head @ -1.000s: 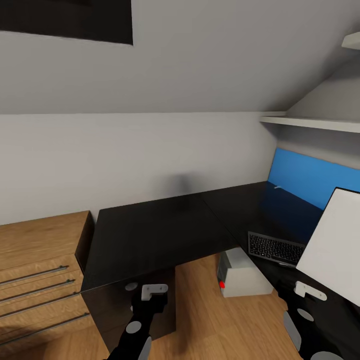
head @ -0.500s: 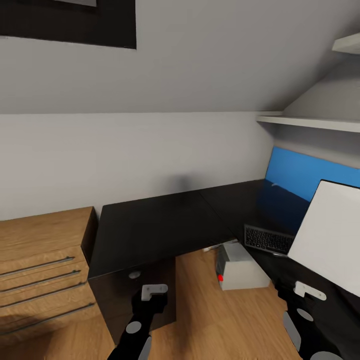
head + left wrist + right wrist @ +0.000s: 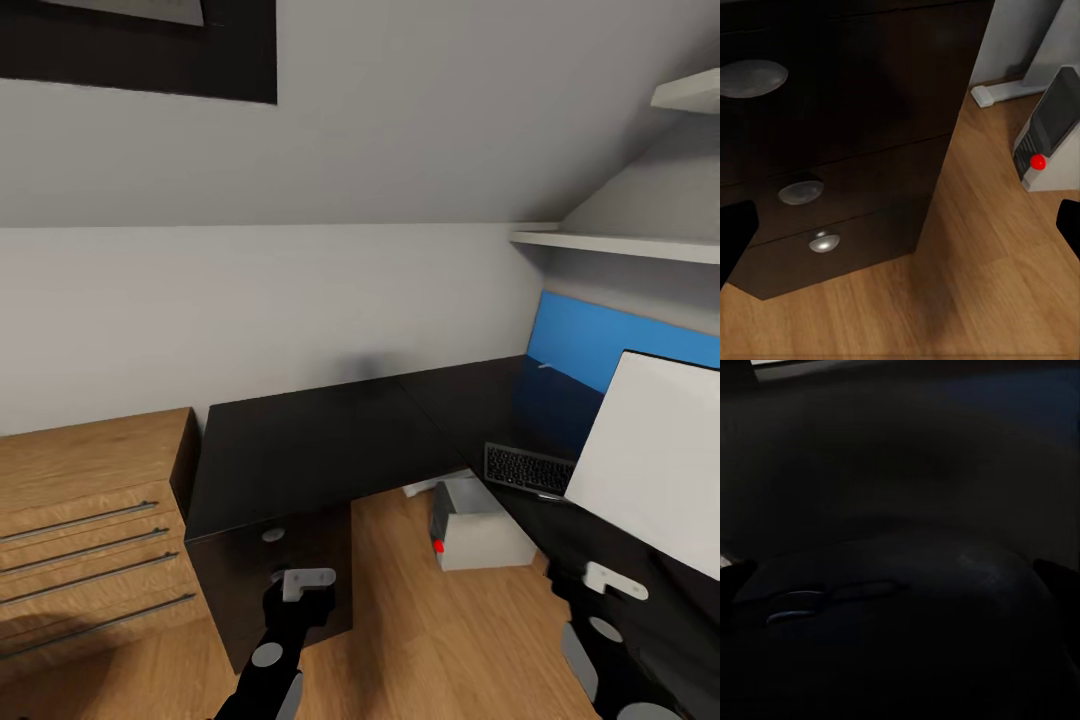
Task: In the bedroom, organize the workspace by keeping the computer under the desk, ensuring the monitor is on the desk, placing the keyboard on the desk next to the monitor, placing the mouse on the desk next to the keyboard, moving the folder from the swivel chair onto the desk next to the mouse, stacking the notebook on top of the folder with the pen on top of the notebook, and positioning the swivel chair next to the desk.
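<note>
I stand before the glossy black L-shaped tabletop [image 3: 330, 440], in a room with grey walls, a sloped ceiling and a wooden plank floor [image 3: 440, 630]. One light wooden chest of drawers [image 3: 90, 520] stands just beside the tabletop, with four thin metal rails. One blue wall panel [image 3: 610, 345] runs behind the tabletop, under one white shelf [image 3: 610, 243]. On the tabletop lies one slim keyboard [image 3: 525, 468] with dark keys, next to one monitor [image 3: 650, 470] that shows its flat white back. One small grey computer [image 3: 478, 527] with a red dot sits on the floor under the tabletop. The black drawers [image 3: 847, 150] carry three round silver knobs. My left end effector [image 3: 900, 225] is spread wide. For my right end effector [image 3: 615, 585] I cannot tell; its camera is almost all dark.
</note>
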